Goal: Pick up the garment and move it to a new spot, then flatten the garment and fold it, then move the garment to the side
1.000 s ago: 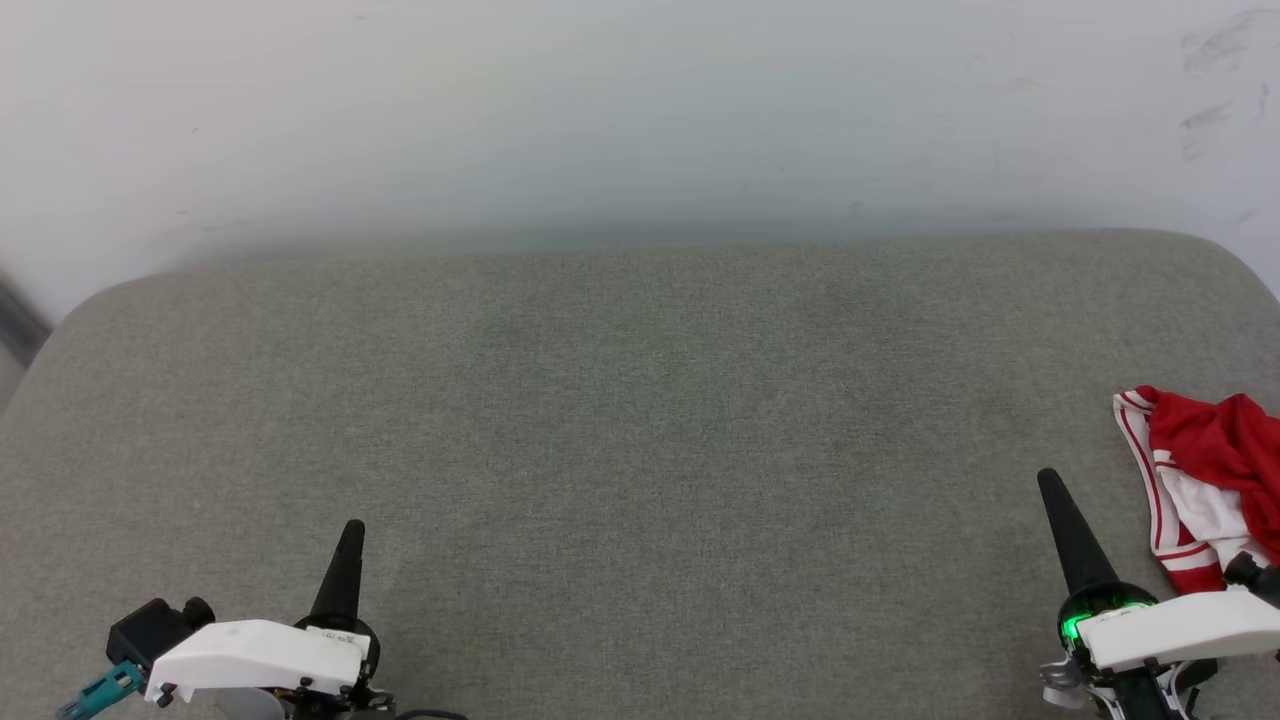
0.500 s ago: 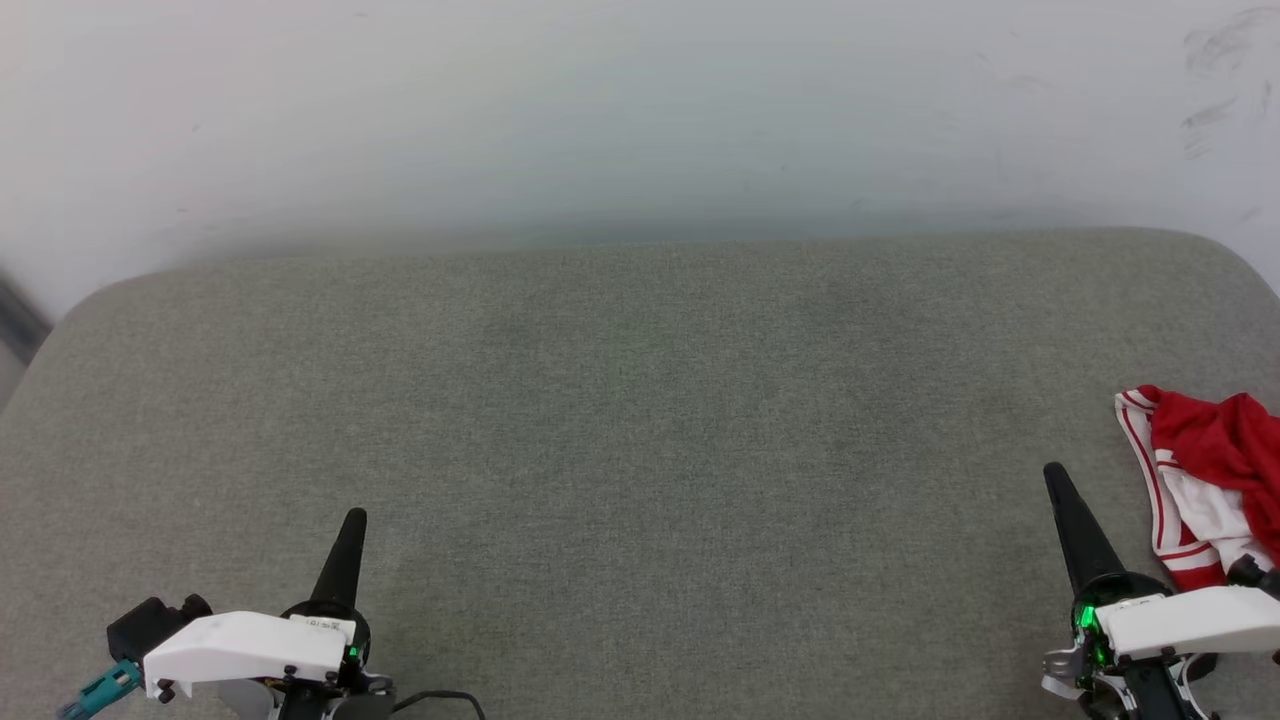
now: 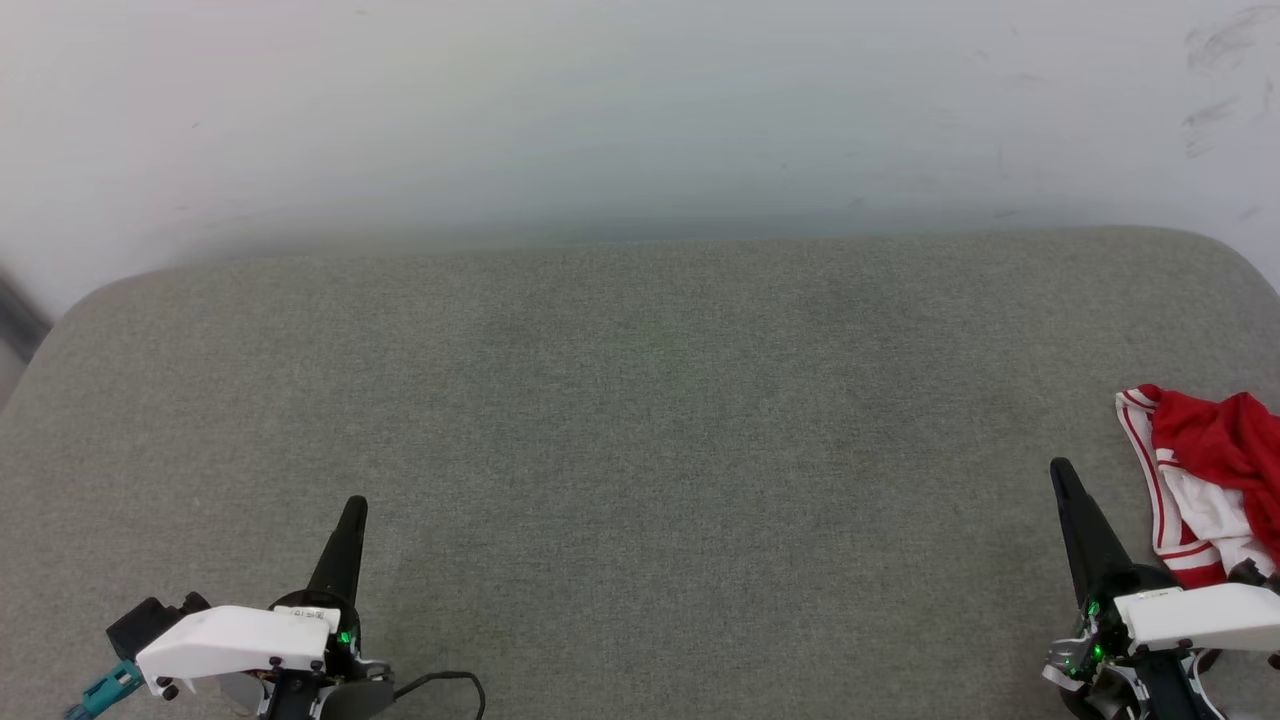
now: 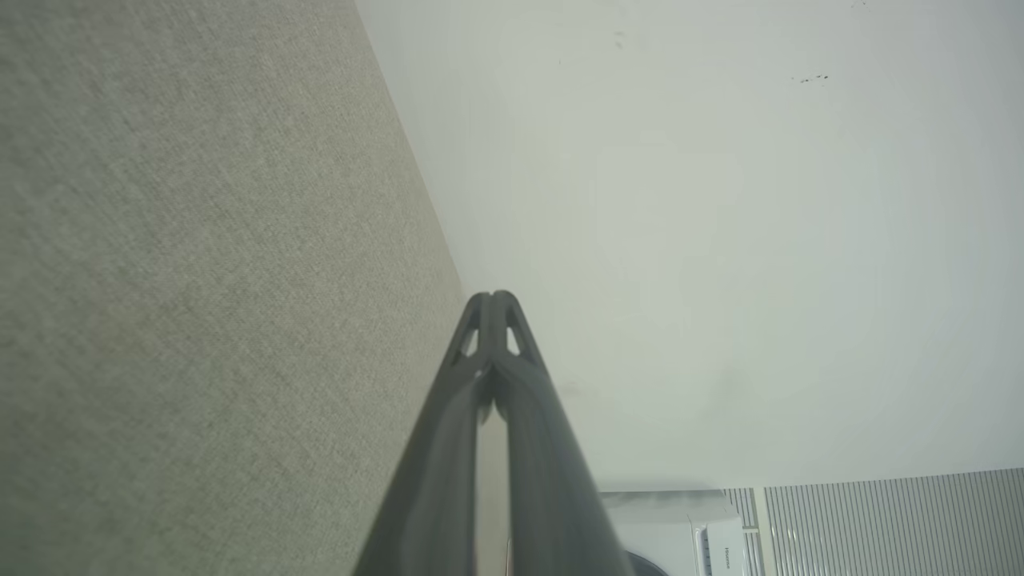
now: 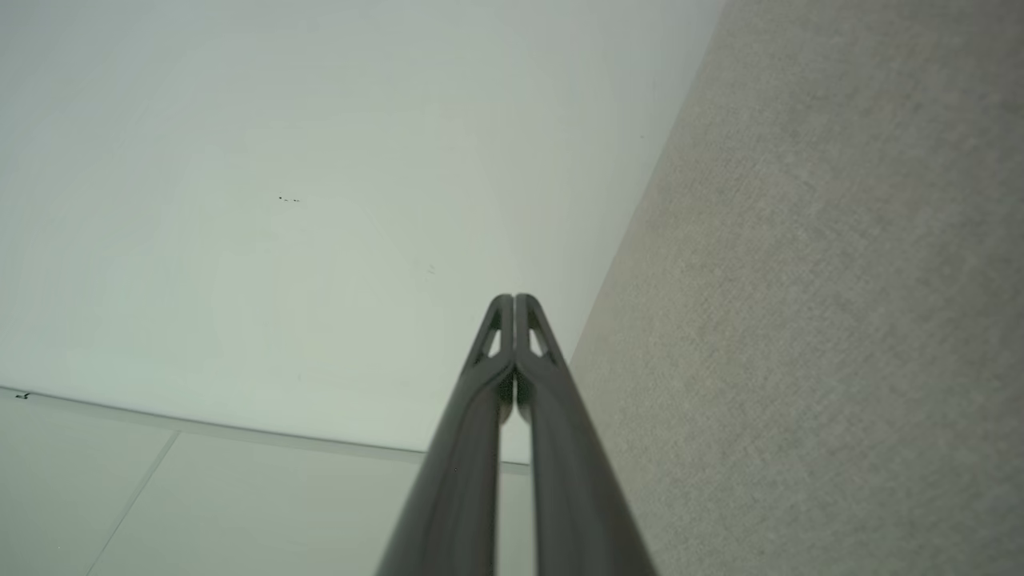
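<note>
The garment (image 3: 1205, 470), red with white sleeve fabric and red-and-white striped trim, lies crumpled at the right edge of the grey cushion in the head view, partly cut off by the frame. My right gripper (image 3: 1061, 470) sits just left of it at the lower right, apart from the cloth. Its fingers meet at the tips with nothing between them, as the right wrist view shows (image 5: 513, 300). My left gripper (image 3: 353, 505) rests at the lower left, far from the garment. In the left wrist view its fingertips (image 4: 494, 297) are pressed together and hold nothing.
A broad grey fabric cushion (image 3: 640, 440) spreads before me, with rounded far corners. Behind it rises a pale wall (image 3: 640, 110) with scuff marks at the upper right. A white appliance (image 4: 680, 536) and a slatted panel appear in the left wrist view.
Both grippers have turned slightly, almost in place. The garment has not moved.
</note>
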